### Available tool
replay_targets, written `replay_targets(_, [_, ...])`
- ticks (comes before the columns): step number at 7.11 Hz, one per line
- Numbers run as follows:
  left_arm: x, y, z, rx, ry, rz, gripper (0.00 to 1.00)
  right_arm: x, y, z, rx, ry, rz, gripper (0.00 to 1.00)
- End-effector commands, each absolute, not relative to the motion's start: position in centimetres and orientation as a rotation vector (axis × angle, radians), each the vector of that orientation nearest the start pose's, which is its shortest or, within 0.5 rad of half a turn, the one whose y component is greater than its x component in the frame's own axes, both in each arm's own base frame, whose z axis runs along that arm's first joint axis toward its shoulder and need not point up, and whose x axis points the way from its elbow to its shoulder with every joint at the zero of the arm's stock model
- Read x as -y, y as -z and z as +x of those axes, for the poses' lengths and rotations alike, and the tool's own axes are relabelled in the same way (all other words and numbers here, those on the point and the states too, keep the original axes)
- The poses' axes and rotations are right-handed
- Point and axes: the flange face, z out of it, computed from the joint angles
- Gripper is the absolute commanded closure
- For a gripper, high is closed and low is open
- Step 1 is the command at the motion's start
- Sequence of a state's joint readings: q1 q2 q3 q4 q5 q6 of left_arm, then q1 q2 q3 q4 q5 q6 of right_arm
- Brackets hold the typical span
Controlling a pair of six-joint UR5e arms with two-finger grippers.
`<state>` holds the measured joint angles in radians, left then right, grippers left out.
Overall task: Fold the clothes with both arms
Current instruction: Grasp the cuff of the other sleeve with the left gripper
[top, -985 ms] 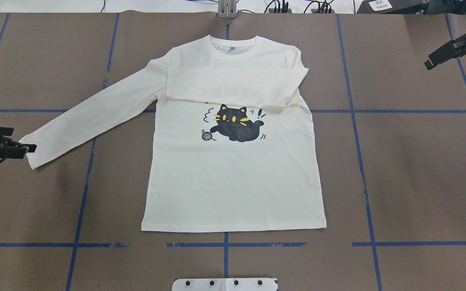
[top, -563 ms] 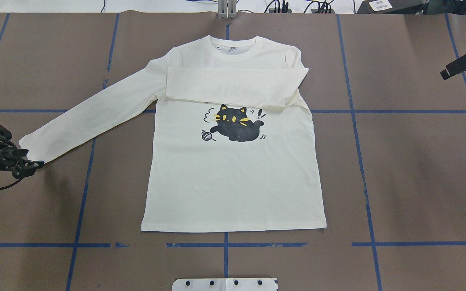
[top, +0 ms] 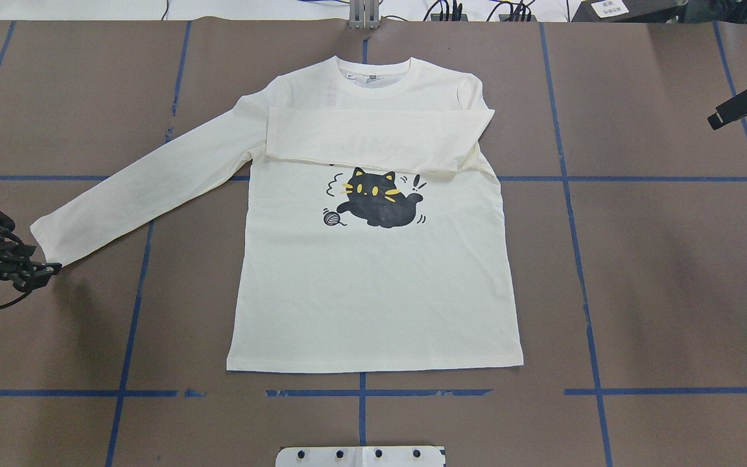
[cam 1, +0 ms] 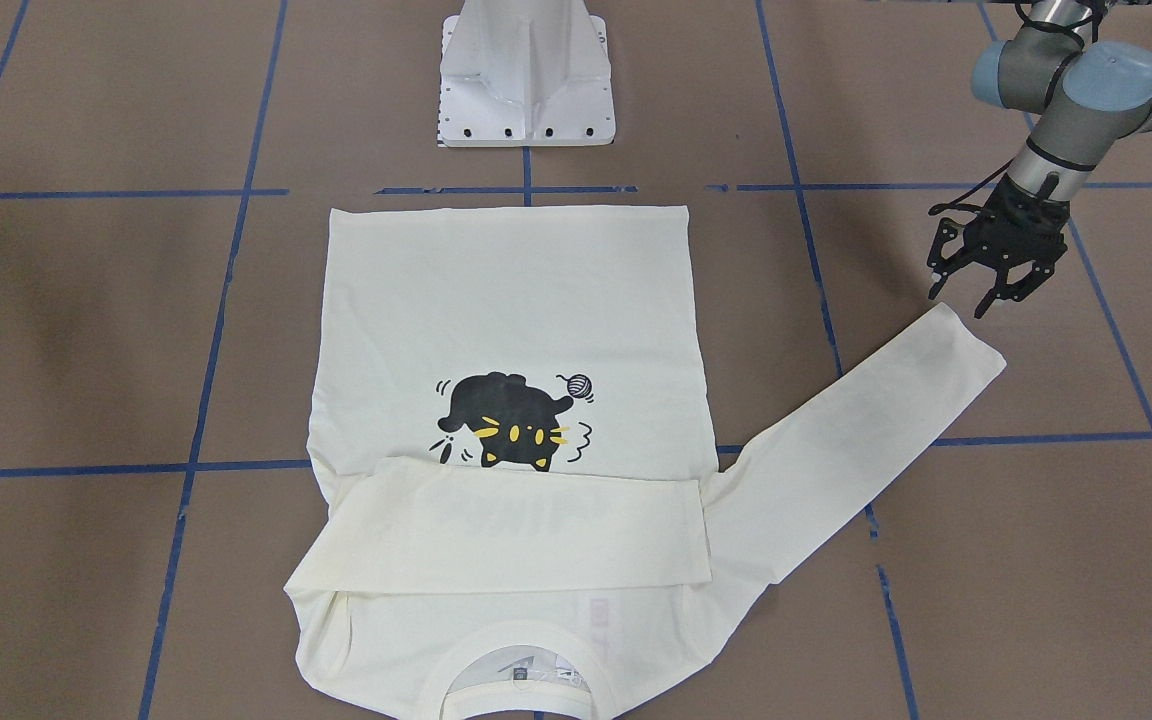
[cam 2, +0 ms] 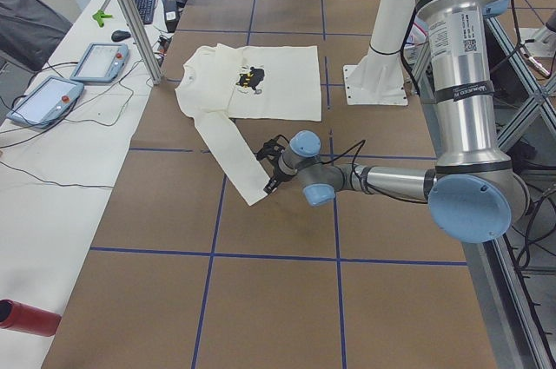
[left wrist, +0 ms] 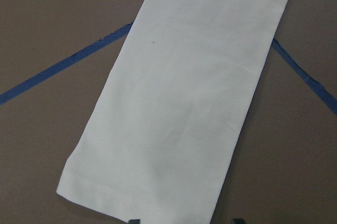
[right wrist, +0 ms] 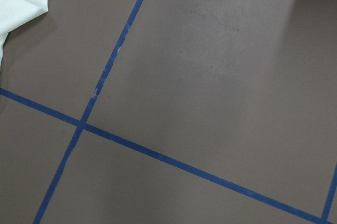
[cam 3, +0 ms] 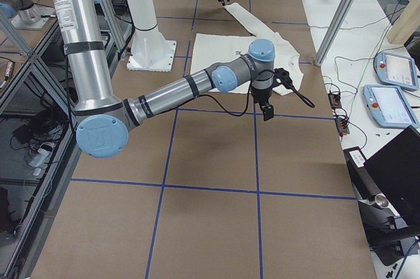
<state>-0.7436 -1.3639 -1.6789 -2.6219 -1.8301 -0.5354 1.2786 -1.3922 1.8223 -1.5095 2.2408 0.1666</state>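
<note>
The cream long-sleeved shirt [top: 373, 285] lies flat on the table with the black cat graphic [top: 379, 206] facing up. One sleeve [top: 373, 139] is folded across the chest. The other sleeve [top: 146, 185] stretches out toward my left arm. My left gripper [top: 49, 267] [cam 1: 958, 300] hangs open at the corner of that sleeve's cuff [cam 1: 956, 335]. In the left wrist view the cuff [left wrist: 131, 192] lies just ahead of the fingertips [left wrist: 134, 221], with nothing gripped. My right gripper [top: 733, 111] [cam 3: 266, 112] hovers over bare table far from the shirt, and it is open.
Brown table cover [top: 659, 272] with a grid of blue tape lines [top: 581, 272]. The white pedestal base [cam 1: 526, 80] stands at the robot side, near the shirt's hem. Tablets and cables [cam 2: 78, 74] lie on a side bench beyond the collar end.
My left gripper has turned and shifted along the cuff's end to its near corner. The right gripper has barely moved. The shirt has not moved.
</note>
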Motion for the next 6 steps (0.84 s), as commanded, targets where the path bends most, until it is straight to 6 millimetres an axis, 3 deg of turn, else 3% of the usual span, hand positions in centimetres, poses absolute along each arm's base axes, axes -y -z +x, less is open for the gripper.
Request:
replay_targets(1, [37.53, -59.49, 25.37, -0.782, -0.396, 0.584, 0.38, 55.29, -43.93, -9.21, 0.748, 0.283, 0.313, 0.00])
replay_targets(2, [37.61, -59.51, 25.46, -0.782, -0.396, 0.584, 0.43, 55.33, -44.00, -9.13, 0.747, 0.282, 0.312, 0.00])
replay_targets(6, [37.54, -60.00, 26.20, -0.773, -0.403, 0.581, 0.43, 55.31, -44.00, -9.21, 0.747, 0.283, 0.311, 0.00])
